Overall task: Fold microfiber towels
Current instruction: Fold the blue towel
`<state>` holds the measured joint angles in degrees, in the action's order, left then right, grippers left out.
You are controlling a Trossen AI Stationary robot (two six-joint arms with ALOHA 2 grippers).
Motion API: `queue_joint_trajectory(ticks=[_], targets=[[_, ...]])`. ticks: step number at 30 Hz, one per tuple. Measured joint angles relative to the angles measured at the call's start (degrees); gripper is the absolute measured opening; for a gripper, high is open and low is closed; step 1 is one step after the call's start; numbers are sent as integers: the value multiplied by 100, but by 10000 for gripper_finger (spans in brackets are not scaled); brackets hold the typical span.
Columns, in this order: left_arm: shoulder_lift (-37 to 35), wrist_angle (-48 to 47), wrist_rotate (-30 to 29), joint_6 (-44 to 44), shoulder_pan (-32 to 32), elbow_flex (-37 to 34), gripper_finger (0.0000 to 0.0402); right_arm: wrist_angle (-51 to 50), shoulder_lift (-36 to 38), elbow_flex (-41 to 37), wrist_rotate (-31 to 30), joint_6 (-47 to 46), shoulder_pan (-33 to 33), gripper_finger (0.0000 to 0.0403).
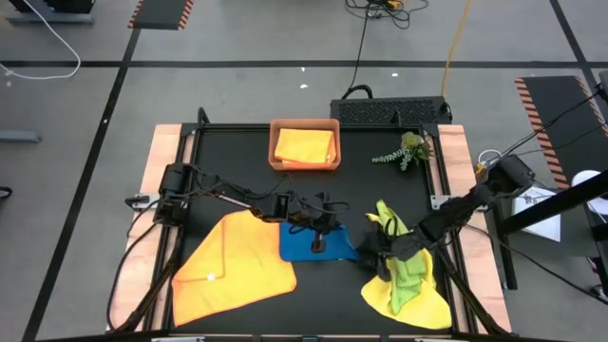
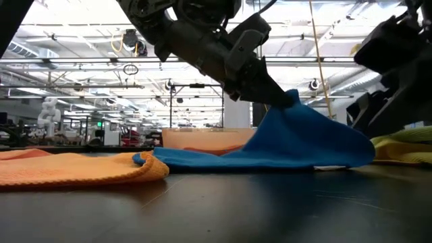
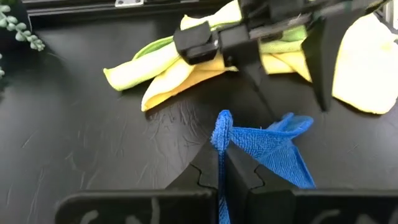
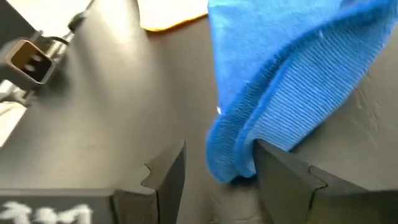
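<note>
**Item in hand.** Blue microfiber towel, soft square cloth, lying near the middle of the black table, a little toward its front edge. One edge is lifted into a peak; the rest trails flat, likely so the raised part can be carried over into a fold.

**Left gripper**: clamped tight on a pinch of the blue towel's raised edge, holding it off the table.

**Right gripper**: fingers parted, standing either side of a hanging blue fold without squeezing it; seemingly lining up a second grip.

**Surroundings.**
- Orange microfiber towel, spread flat at the front-left, its edge just beside the blue one.
- Yellow microfiber towel with a lime green microfiber towel crumpled on top, front-right, beneath the right arm.
- Rectangular orange-brown tray at the back edge, holding a folded yellow cloth.
- Small green plant sprig, back-right, well apart.

**Obstruction.** The two grippers crowd together over the blue towel; the yellow-green heap lies close on the right.
</note>
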<state>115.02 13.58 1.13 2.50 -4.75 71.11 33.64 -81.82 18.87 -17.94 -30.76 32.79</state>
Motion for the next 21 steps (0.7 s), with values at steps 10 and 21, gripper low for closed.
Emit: queue_joint_trajectory(ticks=[10,21], targets=[[0,-11,-175,-76,18,0,5,-3,-173,30,-472,-7,-6,178],[0,-11,-282,-321,136,0,7,-1133,-497,752,-1144,-89,-6,178]])
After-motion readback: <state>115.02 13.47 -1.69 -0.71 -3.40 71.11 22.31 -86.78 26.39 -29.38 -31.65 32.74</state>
